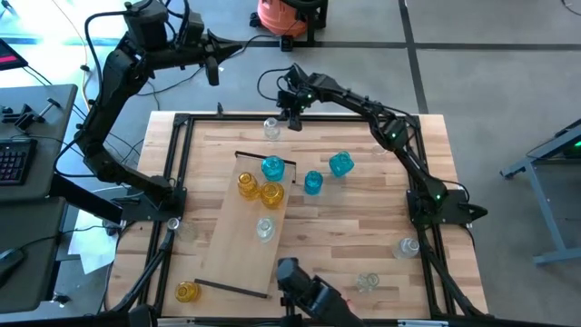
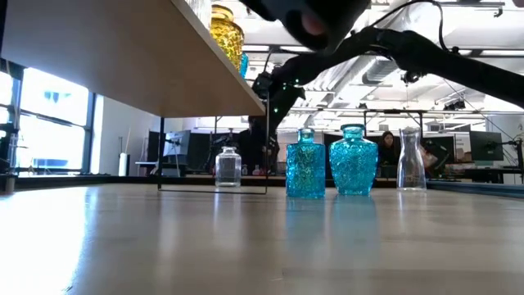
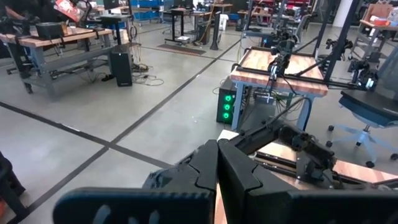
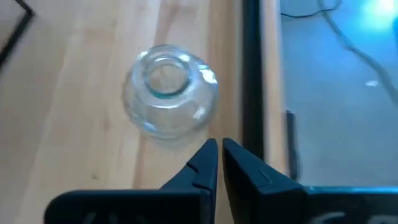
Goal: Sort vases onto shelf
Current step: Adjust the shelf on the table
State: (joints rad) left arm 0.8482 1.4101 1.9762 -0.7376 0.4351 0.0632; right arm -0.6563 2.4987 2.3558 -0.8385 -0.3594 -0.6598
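Jaws of right gripper point(image 4: 217, 163) nearly closed, empty, pointing down beside clear vase point(image 4: 169, 98) at table's far edge.

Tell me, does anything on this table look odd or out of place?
Nothing is tipped, spilled or broken. The shelf lies at a slant across the tabletop. It carries two yellow vases, a blue one and a clear one, while other vases stand scattered, including a yellow one near a corner.

Right gripper point(image 1: 292, 123) at table's far edge, just beside a clear vase point(image 1: 270, 128).
Shelf point(image 1: 238, 238) holds one blue vase point(image 1: 272, 167), two yellow vases point(image 1: 247, 184), one clear; left gripper point(image 1: 211, 71) off-table.
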